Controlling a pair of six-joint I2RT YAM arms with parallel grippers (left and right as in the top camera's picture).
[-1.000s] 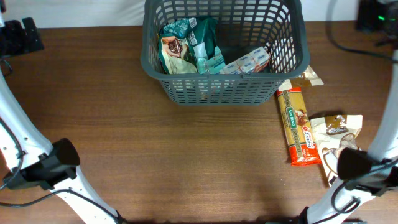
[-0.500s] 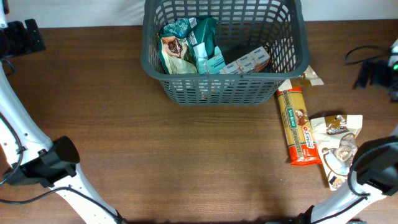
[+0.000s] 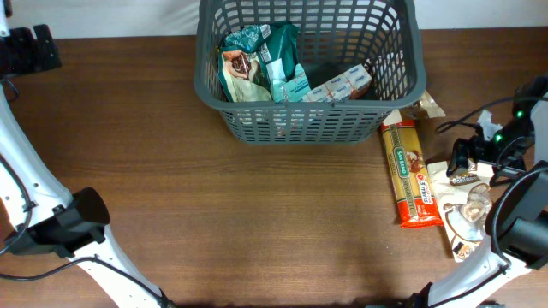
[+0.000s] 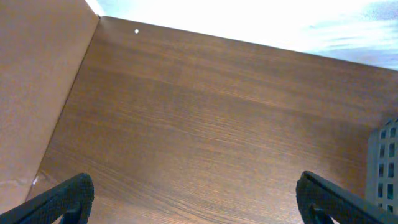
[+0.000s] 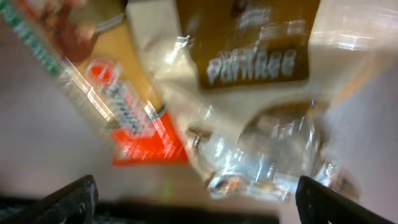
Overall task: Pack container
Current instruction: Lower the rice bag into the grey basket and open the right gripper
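The dark grey lattice container (image 3: 300,120) stands at the table's far middle and holds green and brown bags (image 3: 257,60) and a small box (image 3: 341,84). Its edge shows in the left wrist view (image 4: 388,162). To its right on the table lie a long orange spaghetti pack (image 3: 409,175) and a white-and-brown packet (image 3: 462,174). My right gripper (image 3: 475,158) hovers open over the white-and-brown packet. Its blurred wrist view shows open jaws (image 5: 196,202) above the white-and-brown packet (image 5: 249,56) and the spaghetti pack (image 5: 118,118). My left gripper (image 4: 199,199) is open and empty over bare table at far left (image 3: 30,47).
A small crumpled wrapper (image 3: 425,106) lies by the container's right front corner. A black cable (image 3: 454,124) trails from the right arm. A wall panel (image 4: 37,81) borders the table on the left.
My right gripper has swung in from the far right and come down over the packet beside the spaghetti pack. The left arm and the packet have not moved.
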